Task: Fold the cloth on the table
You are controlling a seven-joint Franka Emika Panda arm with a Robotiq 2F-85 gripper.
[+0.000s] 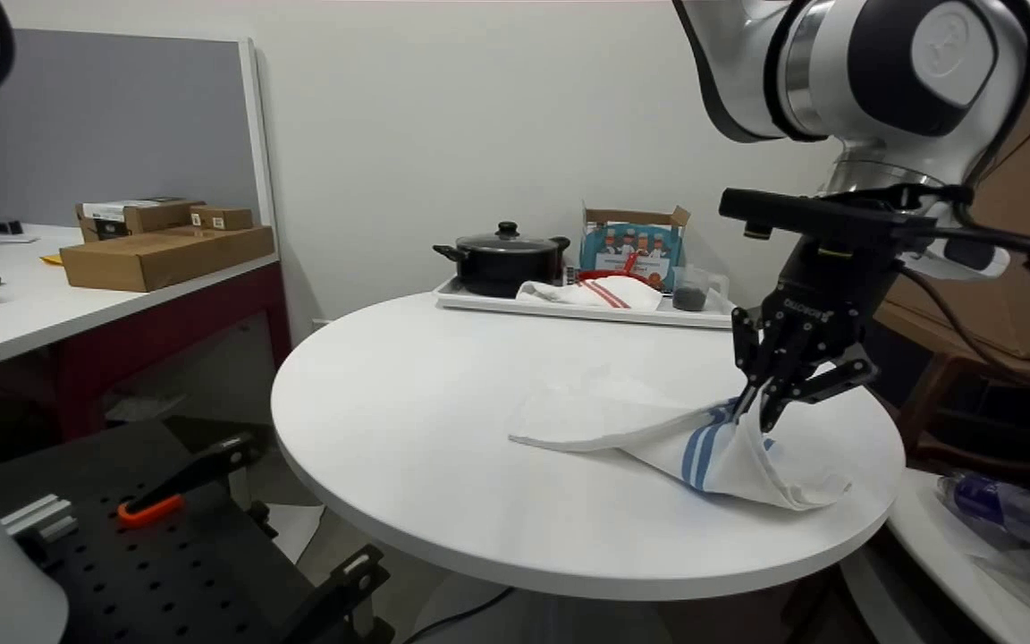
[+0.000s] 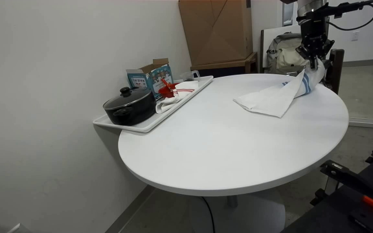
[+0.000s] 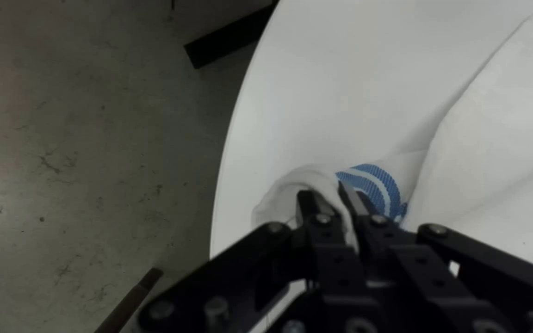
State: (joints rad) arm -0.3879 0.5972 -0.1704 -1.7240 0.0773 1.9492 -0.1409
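The white cloth with blue stripes [image 1: 710, 454] lies on the right part of the round white table [image 1: 408, 402]. It also shows in an exterior view [image 2: 270, 101] and in the wrist view [image 3: 493, 152]. One end lies flat. The striped end is raised, bunched and twisted at the gripper. My gripper [image 1: 755, 411] points down, tilted, and is shut on the cloth. It also shows in an exterior view [image 2: 314, 64]. In the wrist view a fold of fabric runs between the two fingers [image 3: 329, 199]. The fingers hide part of the cloth.
A long white tray [image 1: 479, 302] at the table's back edge holds a black pot [image 1: 506, 261], a cloth with red stripes [image 1: 609, 293], a red bowl [image 2: 167, 90] and a box [image 1: 627, 246]. The table's edge [image 3: 234, 120] is close to the gripper.
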